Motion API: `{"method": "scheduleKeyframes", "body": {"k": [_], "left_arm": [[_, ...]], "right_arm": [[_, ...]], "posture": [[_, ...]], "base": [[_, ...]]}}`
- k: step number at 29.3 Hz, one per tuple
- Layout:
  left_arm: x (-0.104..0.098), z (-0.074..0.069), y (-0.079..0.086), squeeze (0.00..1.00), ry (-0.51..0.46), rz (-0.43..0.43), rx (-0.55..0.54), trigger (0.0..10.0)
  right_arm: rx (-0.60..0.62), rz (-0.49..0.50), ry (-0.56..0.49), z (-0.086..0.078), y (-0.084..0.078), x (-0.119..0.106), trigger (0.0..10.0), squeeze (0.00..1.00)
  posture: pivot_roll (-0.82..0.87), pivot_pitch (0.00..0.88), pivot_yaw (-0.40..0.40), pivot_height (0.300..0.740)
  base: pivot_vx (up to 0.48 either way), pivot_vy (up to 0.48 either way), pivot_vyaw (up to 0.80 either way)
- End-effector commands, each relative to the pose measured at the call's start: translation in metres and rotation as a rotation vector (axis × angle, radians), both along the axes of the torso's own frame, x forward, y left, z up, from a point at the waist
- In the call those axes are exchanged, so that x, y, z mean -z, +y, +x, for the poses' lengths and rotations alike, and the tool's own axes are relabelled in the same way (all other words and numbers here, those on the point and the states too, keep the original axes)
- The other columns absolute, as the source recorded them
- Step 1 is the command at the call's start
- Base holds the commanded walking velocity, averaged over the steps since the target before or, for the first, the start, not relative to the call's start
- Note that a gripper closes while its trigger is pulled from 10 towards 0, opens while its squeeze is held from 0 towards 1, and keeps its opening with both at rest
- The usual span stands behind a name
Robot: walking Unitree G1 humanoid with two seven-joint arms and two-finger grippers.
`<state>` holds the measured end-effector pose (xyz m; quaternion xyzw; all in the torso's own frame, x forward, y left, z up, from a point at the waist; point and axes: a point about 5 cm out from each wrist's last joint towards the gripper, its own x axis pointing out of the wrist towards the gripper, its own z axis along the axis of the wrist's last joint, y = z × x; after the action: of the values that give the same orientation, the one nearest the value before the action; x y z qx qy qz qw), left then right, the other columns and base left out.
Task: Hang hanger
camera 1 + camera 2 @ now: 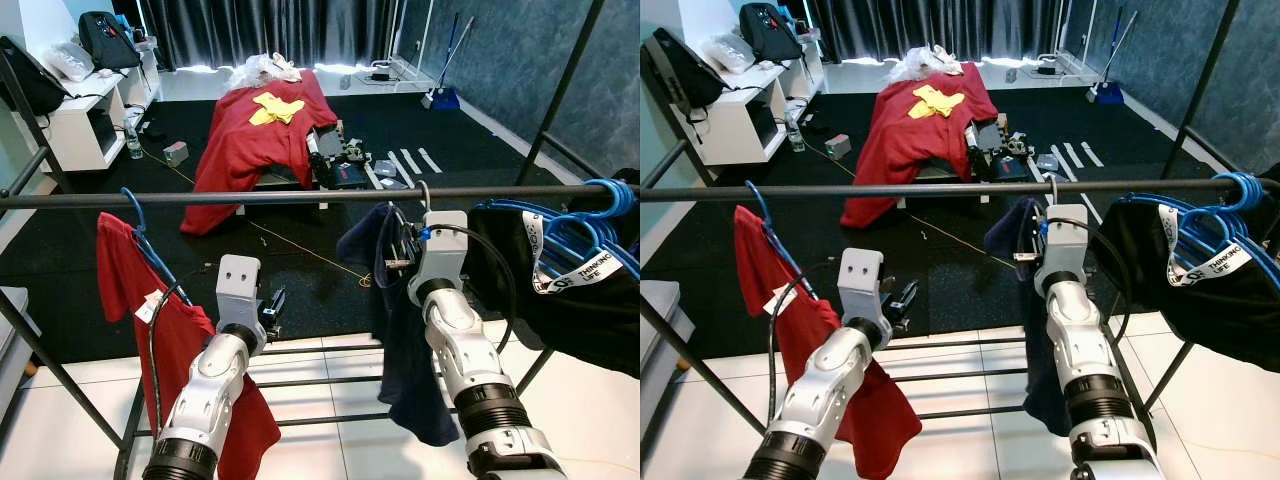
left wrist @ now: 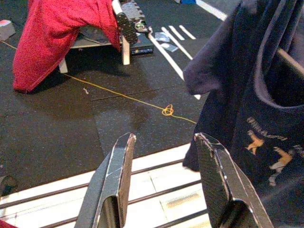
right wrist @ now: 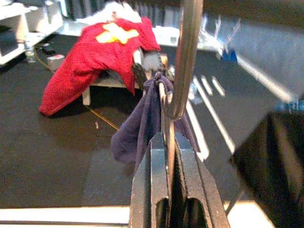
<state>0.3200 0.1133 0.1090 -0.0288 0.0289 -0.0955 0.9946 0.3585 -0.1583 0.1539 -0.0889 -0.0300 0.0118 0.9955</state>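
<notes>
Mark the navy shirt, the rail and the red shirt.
navy shirt (image 1: 405,385), left eye view, lower body of the cloth.
rail (image 1: 250,197), left eye view, bare middle of the bar.
red shirt (image 1: 118,265), left eye view, upper chest.

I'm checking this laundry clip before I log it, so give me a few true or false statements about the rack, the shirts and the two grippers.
1. The right gripper is shut on the metal hanger of the navy shirt. True.
2. The left gripper holds the red shirt. False: it is open and holds nothing.
3. The red shirt hangs from the rail on a blue hanger. True.
4. The blue hangers bunched on the rail are at the robot's left. False: they are at its right.
</notes>
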Motion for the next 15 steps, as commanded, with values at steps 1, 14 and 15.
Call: {"method": "scheduleKeyframes", "body": {"k": [1,14,15], "left_arm": [[0.003,0.0,0.004,0.0,0.014,0.025,-0.003,10.0],[0.008,-0.005,0.005,0.0,0.026,0.031,0.016,10.0],[0.01,-0.006,0.005,0.0,0.033,0.034,0.023,10.0]], "right_arm": [[-0.056,-0.077,-0.115,-0.004,0.009,-0.014,0.0,0.0],[-0.334,-0.303,-0.223,-0.045,0.035,0.012,0.0,0.0],[-0.375,-0.289,-0.162,-0.048,0.038,0.023,0.0,0.0]], "posture": [[-0.01,0.021,-0.001,0.74],[-0.01,0.025,0.006,0.74],[-0.01,0.027,0.007,0.74]], "base": [[0.0,0.0,0.0],[0.0,0.0,0.0],[0.0,0.0,0.0]]}}
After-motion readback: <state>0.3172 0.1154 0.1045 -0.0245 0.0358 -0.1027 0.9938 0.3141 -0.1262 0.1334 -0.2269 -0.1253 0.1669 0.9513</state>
